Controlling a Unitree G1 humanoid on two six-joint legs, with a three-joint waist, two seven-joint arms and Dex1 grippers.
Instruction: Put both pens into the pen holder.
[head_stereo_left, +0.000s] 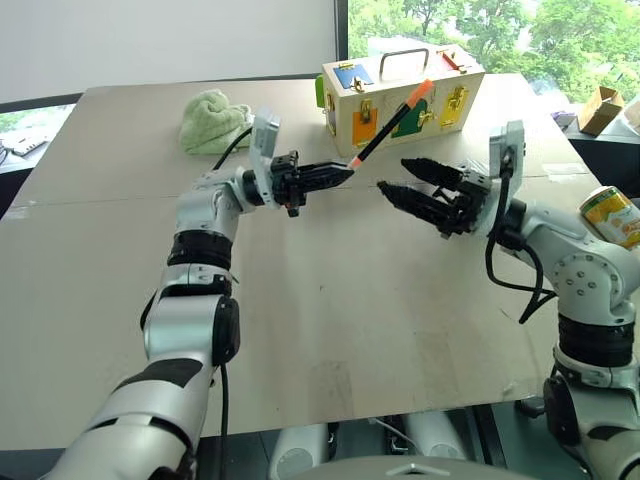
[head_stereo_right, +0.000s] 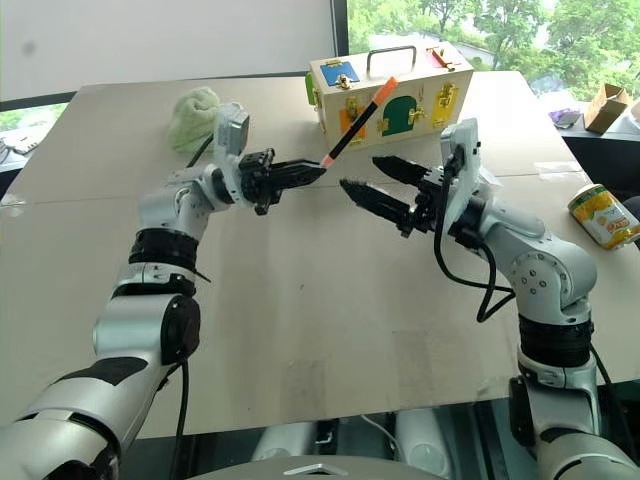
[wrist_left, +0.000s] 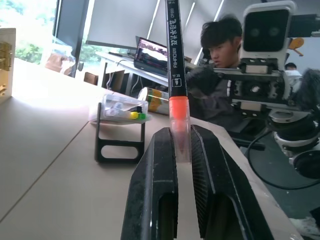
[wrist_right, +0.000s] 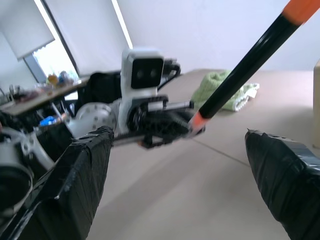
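My left gripper (head_stereo_left: 342, 172) is shut on the lower end of a black pen (head_stereo_left: 390, 125) with an orange cap end. It holds the pen above the table (head_stereo_left: 330, 300), slanting up and away toward the wooden box. In the left wrist view the pen (wrist_left: 175, 60) rises from between the closed fingers (wrist_left: 157, 170). My right gripper (head_stereo_left: 393, 175) is open, close to the right of the left one, its tips pointing at it with nothing between them. From the right wrist, the pen (wrist_right: 245, 65) crosses above the spread fingers (wrist_right: 80, 170). The pen holder (wrist_left: 120, 111), a clear tray on a black loop frame, stands on the table.
A wooden box with coloured doors (head_stereo_left: 400, 95) stands at the table's far side, just behind the pen. A green cloth (head_stereo_left: 213, 120) lies far left. A yellow can (head_stereo_left: 612, 215) lies on its side at the right edge. A person (wrist_left: 220, 45) sits beyond the table.
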